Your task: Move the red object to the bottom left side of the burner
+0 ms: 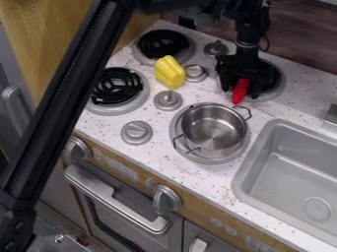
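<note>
Brushed grey metal makes the bowed oven handle (pixel 115 199) nearest, below a wood-grained panel (pixel 121 170). Above it lies the worktop (pixel 154 146), white with dark flecks; a smooth, round-cornered sink (pixel 245 177) is sunk into its right side. A shiny round steel pot (pixel 214 133) with bent-wire handles sits on a burner plate; left of it are ridged grey knobs (pixel 137 132) and a black coil in a pale ring (pixel 135 101). Farther off, a blocky, soft-edged yellow thing (pixel 169 72) lies between knobs.

Farther right, the slim, rounded red object (pixel 241 91) is directly below the black hand (pixel 247 80), at the lower left of the far-right burner (pixel 275 90). Whether the hand grips it I cannot tell. The placing probably wants a small, low, slow shift, a level release clear of the pot's wire handle, then a straight lift.
</note>
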Motion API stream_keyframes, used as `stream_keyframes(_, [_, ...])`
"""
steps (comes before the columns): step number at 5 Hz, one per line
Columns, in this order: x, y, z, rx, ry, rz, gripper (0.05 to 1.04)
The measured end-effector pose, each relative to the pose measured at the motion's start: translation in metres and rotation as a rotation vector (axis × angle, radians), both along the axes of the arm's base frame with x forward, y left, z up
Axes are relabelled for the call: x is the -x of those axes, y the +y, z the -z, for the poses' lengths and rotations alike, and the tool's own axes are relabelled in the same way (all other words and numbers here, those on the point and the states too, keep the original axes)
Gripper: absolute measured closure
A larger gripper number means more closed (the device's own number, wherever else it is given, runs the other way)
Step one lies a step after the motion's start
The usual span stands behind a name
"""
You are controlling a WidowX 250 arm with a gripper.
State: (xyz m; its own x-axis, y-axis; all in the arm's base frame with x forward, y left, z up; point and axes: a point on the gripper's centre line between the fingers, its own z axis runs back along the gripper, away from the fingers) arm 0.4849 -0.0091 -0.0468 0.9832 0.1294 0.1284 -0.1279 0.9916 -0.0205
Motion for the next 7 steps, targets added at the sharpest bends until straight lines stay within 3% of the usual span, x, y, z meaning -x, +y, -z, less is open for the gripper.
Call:
stream_keyframes(2, [0.003, 0.001, 0.008, -0.004, 0.020, -0.001, 0.648])
stream_keyframes(4, [0.008, 0.006, 0.010, -0.006, 0.006, -0.012, 0.679])
stream_keyframes(5, [0.005, 0.009, 0.004, 0.008, -0.037, -0.031, 0.679])
stream_keyframes(7, [-0.011, 0.047, -0.047, 0.010, -0.220, -0.115, 0.679])
